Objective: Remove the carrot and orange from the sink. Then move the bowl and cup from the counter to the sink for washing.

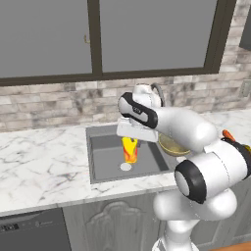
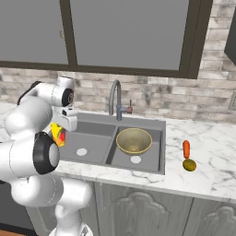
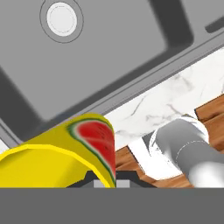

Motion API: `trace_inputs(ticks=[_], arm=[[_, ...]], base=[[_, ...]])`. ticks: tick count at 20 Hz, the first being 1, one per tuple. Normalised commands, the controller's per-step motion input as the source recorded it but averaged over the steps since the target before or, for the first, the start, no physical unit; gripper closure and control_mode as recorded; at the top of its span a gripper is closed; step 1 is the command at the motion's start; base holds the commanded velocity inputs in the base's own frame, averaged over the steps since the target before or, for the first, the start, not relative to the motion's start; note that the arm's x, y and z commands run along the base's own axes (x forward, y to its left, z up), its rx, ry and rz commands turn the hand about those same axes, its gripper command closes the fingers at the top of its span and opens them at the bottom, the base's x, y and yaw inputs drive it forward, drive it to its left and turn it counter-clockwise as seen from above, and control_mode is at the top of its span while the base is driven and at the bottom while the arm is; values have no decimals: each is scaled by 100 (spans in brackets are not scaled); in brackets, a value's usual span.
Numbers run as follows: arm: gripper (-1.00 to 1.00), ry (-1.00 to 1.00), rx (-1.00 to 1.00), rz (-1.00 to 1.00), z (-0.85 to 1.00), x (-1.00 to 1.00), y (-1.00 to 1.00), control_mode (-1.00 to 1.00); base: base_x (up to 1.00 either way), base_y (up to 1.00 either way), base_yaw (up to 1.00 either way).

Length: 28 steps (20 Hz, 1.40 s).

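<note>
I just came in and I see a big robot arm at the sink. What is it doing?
The robot is putting dishes in the sink to be washed. Its gripper is shut on the yellow cup and holds it over the left basin. The bowl already sits in the right basin. The carrot and the orange are out of the sink, lying on the counter to its right.

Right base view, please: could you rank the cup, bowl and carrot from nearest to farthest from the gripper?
1. The cup, held in the gripper over the sink's left basin.
2. The bowl, in the right basin.
3. The carrot, on the counter right of the sink.
</note>
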Motion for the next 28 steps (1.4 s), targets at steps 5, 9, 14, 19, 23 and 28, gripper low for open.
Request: trace_inputs(ticks=[5, 9, 14, 19, 23, 28], arm=[[100, 0, 0, 8, 1, -6, -51, -100], [100, 0, 0, 15, 0, -7, -52, -100], [100, -1, 0, 18, 0, -9, -50, -100], [100, -5, 0, 23, 1, -10, -50, -100], [100, -6, 0, 26, 0, -10, -51, -100], [100, -4, 0, 23, 0, -6, -50, -100]], base=[[0, 0, 0], [0, 0, 0], [0, 0, 0], [0, 0, 0], [0, 0, 0], [0, 0, 0]])
